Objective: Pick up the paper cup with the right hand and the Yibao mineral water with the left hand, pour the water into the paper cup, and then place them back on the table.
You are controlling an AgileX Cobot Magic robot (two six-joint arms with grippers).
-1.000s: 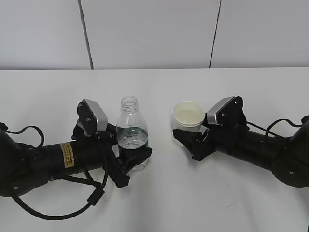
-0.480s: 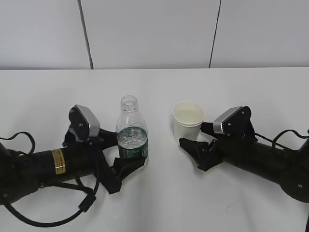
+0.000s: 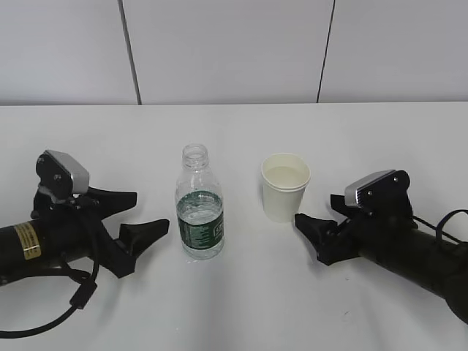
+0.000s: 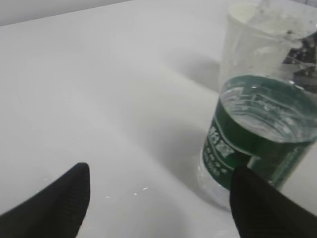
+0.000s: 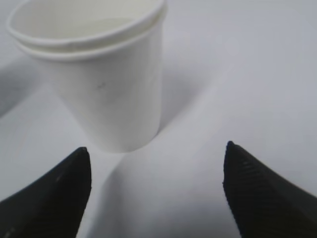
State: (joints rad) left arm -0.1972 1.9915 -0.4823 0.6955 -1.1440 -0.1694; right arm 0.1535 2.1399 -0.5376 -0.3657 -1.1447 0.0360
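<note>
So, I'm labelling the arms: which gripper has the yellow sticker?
The left gripper, by the bottle; its arm carries a yellow sticker. The right gripper, near the cup, shows none.

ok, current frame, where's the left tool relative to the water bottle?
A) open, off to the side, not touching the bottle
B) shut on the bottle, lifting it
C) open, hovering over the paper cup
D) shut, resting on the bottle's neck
A: the left tool is open with bare table between it and the water bottle, which stands upright on the table beside the paper cup.
</note>
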